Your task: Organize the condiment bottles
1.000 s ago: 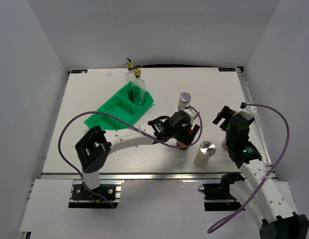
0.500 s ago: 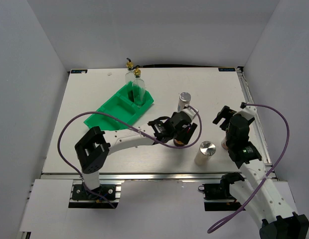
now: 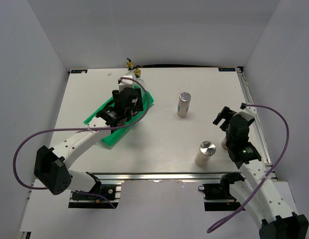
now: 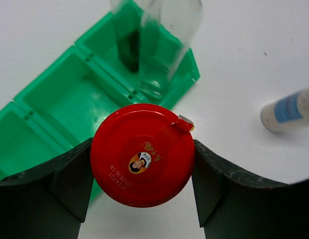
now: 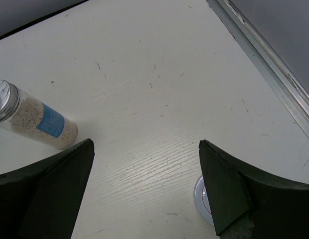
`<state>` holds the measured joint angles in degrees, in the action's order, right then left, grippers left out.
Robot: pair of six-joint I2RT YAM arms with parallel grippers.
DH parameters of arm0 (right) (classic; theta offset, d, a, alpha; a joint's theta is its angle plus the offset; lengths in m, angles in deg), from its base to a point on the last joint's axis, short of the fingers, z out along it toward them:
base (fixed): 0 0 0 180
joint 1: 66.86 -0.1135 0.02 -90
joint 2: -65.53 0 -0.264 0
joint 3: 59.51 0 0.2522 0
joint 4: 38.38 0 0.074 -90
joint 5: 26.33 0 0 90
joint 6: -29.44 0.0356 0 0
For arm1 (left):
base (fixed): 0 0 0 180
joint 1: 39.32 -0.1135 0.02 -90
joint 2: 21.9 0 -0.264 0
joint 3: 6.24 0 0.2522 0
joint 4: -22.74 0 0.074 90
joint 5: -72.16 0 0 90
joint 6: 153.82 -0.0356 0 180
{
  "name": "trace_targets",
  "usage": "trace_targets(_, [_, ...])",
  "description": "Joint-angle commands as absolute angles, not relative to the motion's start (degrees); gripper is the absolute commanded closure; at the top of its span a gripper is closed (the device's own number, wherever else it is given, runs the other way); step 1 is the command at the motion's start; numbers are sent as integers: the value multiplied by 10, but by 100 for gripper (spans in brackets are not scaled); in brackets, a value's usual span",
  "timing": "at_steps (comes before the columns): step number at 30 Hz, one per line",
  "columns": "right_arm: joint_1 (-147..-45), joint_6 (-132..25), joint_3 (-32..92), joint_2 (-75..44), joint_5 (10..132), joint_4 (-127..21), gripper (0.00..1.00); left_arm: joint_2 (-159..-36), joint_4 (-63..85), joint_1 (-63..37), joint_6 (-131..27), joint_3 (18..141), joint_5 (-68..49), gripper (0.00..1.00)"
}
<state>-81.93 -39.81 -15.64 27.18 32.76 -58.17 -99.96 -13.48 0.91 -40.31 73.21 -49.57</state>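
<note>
Left fingers (image 4: 70,181) clamped on lid sides of red-lidded jar (image 4: 142,154), over green tray (image 4: 50,99) edge, upper left of top view; jar likely heavy, rigid, slick, breakable; right fingers (image 5: 45,191) wide open, empty

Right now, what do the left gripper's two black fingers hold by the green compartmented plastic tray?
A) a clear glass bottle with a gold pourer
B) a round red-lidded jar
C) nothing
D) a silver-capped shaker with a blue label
B: in the left wrist view the red-lidded jar sits pressed between both fingers of the left gripper, over the near edge of the green tray.
</note>
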Motion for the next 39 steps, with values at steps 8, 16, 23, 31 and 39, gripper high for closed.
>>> trace_targets(8, [-817,-398,-157,268,315,-560,11,-977,-92,-107,-401,743,-491,100])
trace_targets(16, [-815,-399,-159,256,315,-555,11,-1017,-64,-165,-409,751,-436,100])
trace_targets(23, [-815,-406,-159,255,305,-556,11,-1068,-39,-186,-419,765,-438,100])
trace_targets(31, [-815,-434,-158,241,300,-543,11,-1132,-48,-195,-407,799,-475,100])
trace_targets(39, [-815,-457,-160,230,322,-528,11,-1150,-40,-199,-400,804,-515,79])
